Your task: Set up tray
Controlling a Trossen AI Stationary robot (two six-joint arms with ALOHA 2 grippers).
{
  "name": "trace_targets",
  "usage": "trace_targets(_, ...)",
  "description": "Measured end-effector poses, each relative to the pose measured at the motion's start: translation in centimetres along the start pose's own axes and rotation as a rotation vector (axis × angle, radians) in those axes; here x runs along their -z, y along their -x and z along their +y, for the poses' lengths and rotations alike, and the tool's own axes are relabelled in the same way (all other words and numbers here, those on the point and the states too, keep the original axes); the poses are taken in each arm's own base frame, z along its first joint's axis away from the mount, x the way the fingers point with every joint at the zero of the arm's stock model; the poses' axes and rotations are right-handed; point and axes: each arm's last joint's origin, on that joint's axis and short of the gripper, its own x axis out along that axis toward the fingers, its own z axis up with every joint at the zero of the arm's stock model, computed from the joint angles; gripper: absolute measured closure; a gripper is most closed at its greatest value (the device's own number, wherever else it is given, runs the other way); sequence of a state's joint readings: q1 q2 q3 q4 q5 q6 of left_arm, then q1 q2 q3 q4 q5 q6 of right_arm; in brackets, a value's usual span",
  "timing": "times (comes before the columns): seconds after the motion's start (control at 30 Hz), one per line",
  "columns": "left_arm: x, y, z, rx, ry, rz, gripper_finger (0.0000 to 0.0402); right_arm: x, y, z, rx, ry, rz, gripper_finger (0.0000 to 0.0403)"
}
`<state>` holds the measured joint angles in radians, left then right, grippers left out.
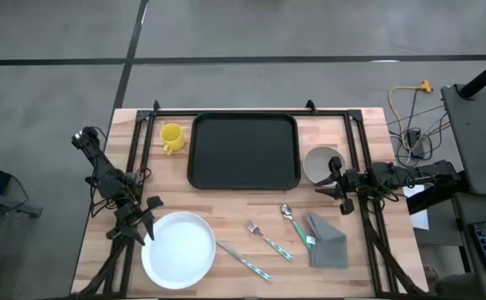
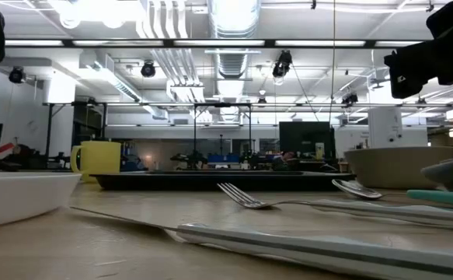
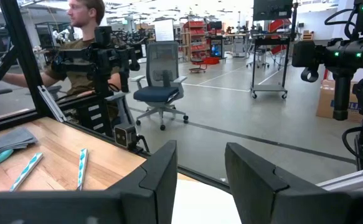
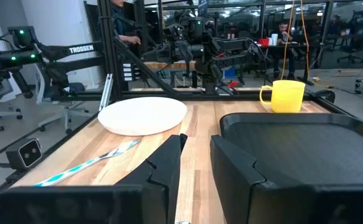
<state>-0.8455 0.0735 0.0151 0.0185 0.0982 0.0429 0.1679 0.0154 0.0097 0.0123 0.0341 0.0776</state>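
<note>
A: Where does the large black rectangular tray (image 1: 244, 152) with rounded corners and a low rim sit?

B: Flat on the wooden counter (image 1: 226, 218), at the middle of its far side, with nothing lying in it. A yellow mug (image 1: 172, 137) stands just beside its left edge, handle toward the near side, and a pale round bowl (image 1: 320, 163) stands just off its right edge.

A: And nearer?

B: A round white plate (image 1: 178, 249) lies at the near left. To its right lie a knife with a striped teal handle (image 1: 244, 261), a fork (image 1: 268, 240) and a spoon (image 1: 295, 222), all slanted, and then a folded grey napkin (image 1: 327, 240) at the near right, touching the spoon's handle.

A: The arms?

B: The left claw (image 1: 149, 218) hangs at the plate's far left rim; its fingers (image 3: 159, 174) stand apart with nothing between them, released. The right claw (image 1: 333, 185) is at the near edge of the bowl, well apart from the tray. Its fingers (image 4: 169, 163) are parted by a narrow gap and grasp nothing.

A: Anything past the counter?

B: From the left wrist view, a person in a dark shirt (image 3: 81, 46) sits beyond it, near a blue office chair (image 3: 160, 84).
</note>
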Motion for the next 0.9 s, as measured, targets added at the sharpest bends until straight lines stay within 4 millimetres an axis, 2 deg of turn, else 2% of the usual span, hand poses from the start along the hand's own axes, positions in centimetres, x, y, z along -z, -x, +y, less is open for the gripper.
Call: trace_targets(0.9,-0.01,0.00,0.00,0.000,0.000,0.000,0.0285,0.00,0.00,0.00,0.000,0.001,0.000,0.0335)
